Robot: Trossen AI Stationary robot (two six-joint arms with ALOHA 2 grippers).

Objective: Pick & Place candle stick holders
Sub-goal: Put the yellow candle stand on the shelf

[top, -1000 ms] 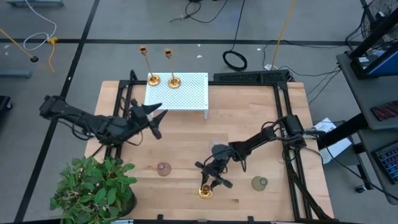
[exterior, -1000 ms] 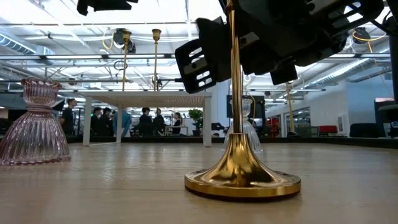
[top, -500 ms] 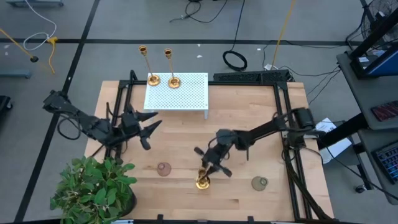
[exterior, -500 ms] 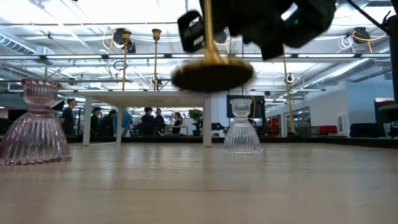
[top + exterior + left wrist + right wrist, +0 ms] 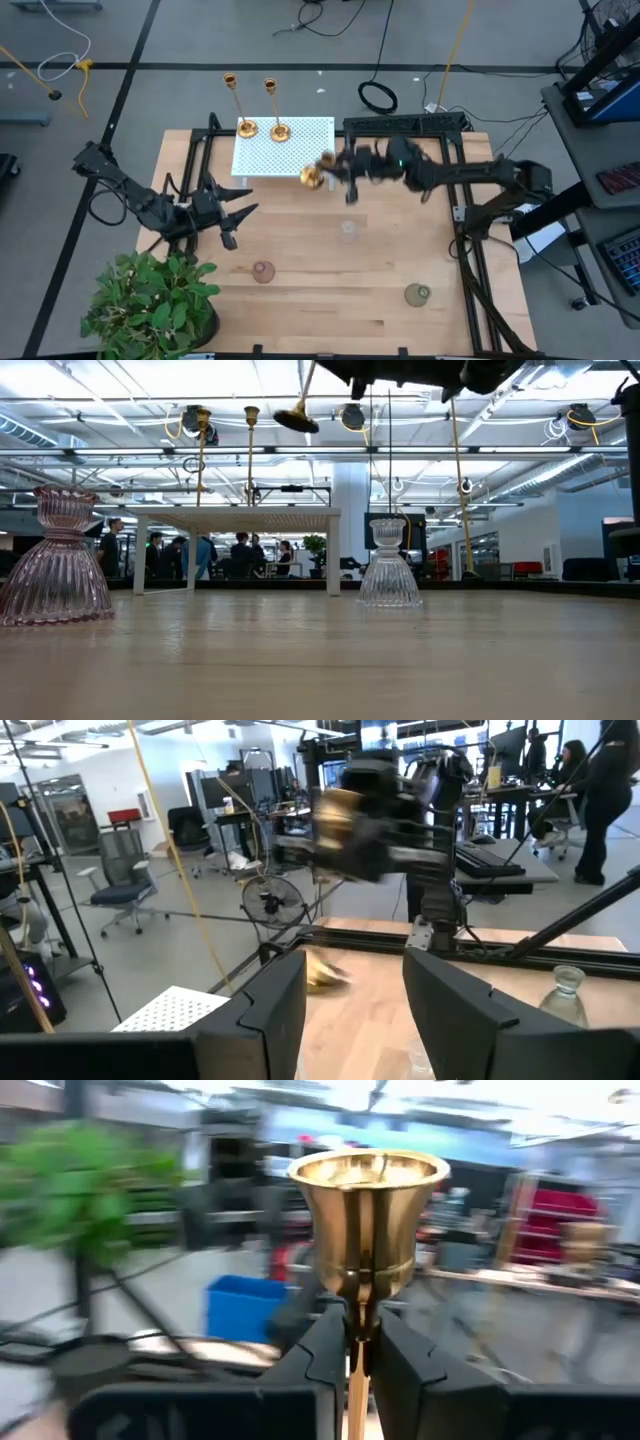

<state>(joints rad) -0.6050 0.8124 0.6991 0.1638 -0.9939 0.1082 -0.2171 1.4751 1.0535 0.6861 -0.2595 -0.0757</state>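
Note:
Two gold candlesticks (image 5: 245,127) (image 5: 280,131) stand by their round bases on the white perforated platform (image 5: 300,150) at the table's far side. My right gripper (image 5: 338,166) is high above the table beside the platform's right end, shut on the third gold candlestick (image 5: 311,177). Its flared base (image 5: 297,419) shows high up in the low view. My left gripper (image 5: 236,214) is open and empty over the table's left part; its fingers (image 5: 270,1010) stand wide apart. My right gripper pinches the candlestick's thin stem (image 5: 356,1342) between its two fingers, just below the top cup (image 5: 368,1200). The fingers lie across the stem. The candlestick is lifted clear of the table and tilted, with its base (image 5: 311,177) toward the table's left.
A clear glass holder (image 5: 348,231), a pink one (image 5: 263,271) and a greenish one (image 5: 418,294) stand on the wooden table. A potted plant (image 5: 150,300) fills the near left corner. Black frame rails (image 5: 455,180) run along the table's sides.
My right gripper has lifted the gold candlestick off the table's near part and carried it up and toward the far edge, to beside the white platform; the candlestick has tipped from upright to tilted. My left gripper has drawn back toward the table's left and near side.

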